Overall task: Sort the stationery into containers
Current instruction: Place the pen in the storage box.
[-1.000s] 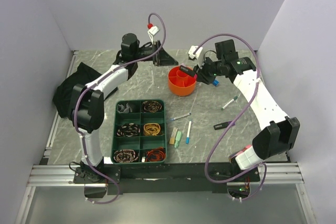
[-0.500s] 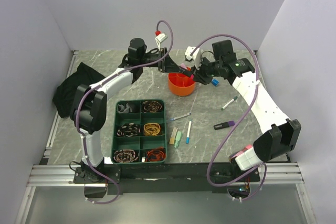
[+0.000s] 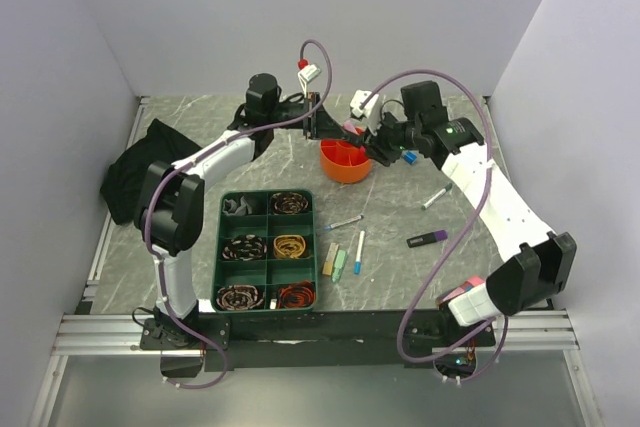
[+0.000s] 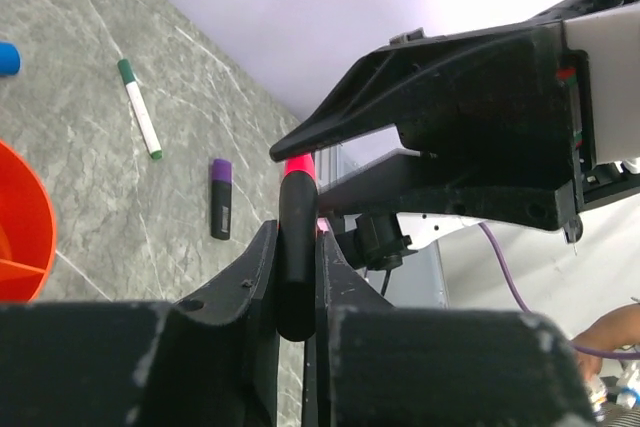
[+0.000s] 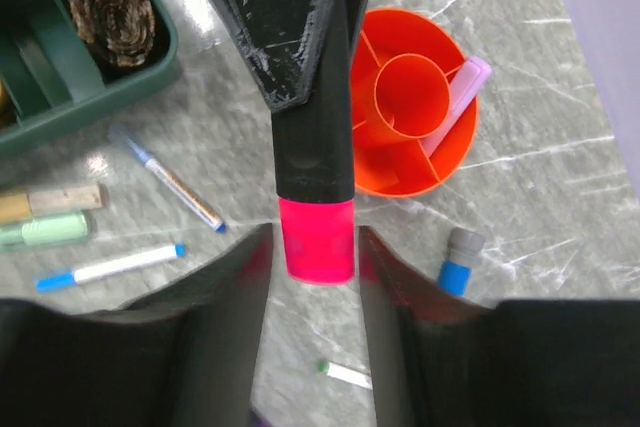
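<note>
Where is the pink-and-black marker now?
The marker is in mid-air near the orange pot, far centre of the top view, clamped by the left gripper, pink end between the fingers of the right gripper.

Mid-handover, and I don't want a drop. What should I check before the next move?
1. Left gripper shut on marker: ok.
2. Right gripper free of marker: ok, jaws stand off it on both sides.
3. Marker over pot: cannot tell.
4. Free section in pot: ok, only a purple pen inside.
</note>
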`<move>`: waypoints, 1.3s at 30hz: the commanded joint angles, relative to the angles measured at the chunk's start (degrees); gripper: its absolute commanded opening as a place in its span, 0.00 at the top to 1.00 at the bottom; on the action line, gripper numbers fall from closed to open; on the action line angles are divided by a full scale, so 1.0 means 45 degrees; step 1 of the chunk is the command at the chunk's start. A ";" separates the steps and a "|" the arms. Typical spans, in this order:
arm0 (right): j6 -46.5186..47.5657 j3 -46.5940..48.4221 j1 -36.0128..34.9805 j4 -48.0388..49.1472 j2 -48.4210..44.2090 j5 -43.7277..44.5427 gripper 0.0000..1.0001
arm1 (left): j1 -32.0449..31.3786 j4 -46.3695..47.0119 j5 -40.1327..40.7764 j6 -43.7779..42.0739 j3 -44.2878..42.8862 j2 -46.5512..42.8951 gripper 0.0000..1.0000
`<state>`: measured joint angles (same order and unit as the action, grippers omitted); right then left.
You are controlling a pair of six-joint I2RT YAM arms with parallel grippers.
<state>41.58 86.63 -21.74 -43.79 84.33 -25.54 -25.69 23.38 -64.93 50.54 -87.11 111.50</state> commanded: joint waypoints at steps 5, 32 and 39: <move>-0.9985 -0.1515 0.4488 0.3457 -0.1964 -0.5100 0.46 | 0.0240 0.1720 0.0190 0.0252 -0.0561 -0.0170 0.99; -2.2351 -0.4625 0.6354 1.6260 0.0751 -1.1493 0.50 | -0.0540 0.2422 -0.0572 0.1189 -0.2146 0.1198 0.99; -1.9949 -0.4544 0.6276 1.3816 0.0829 -1.1239 0.47 | -0.0521 0.2851 -0.0670 0.1658 -0.2146 0.1179 0.99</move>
<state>-56.38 63.57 6.79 24.32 88.49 -75.94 -28.23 32.12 -66.48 56.51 -94.02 117.38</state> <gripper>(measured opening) 0.521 0.162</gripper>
